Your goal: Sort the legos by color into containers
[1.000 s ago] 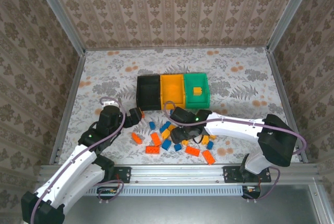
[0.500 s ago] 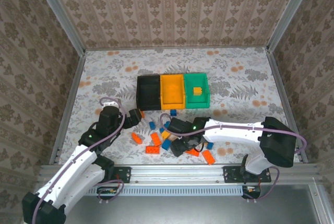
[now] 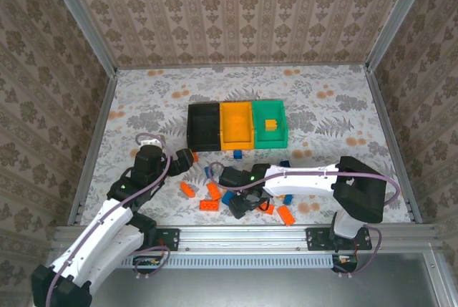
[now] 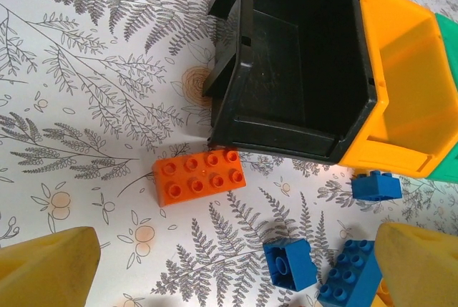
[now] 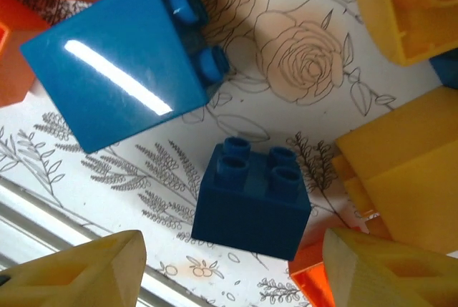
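The containers stand joined in a row: black [image 3: 202,127], orange [image 3: 236,127] and green [image 3: 268,122], with a yellow lego [image 3: 270,124] in the green one. Loose legos lie in front of them, among them a red-orange one [image 3: 213,190] and a blue one [image 3: 227,197]. My right gripper [image 3: 242,203] [image 5: 232,278] is open and straddles a small dark blue brick [image 5: 250,203] on the table, both fingers apart from it. My left gripper [image 3: 188,158] [image 4: 232,278] is open over the table near the black bin [image 4: 300,71], with a red-orange brick [image 4: 199,177] ahead of it.
A larger blue brick [image 5: 118,67] and yellow bricks [image 5: 408,178] crowd round the right gripper. Blue bricks [image 4: 290,264] lie by the left gripper's right finger. The metal rail [image 3: 243,239] runs along the table's near edge. Patterned walls enclose the table.
The right arm has swung left and toward the near edge, bringing its gripper down over the brick pile. The left arm has not moved.
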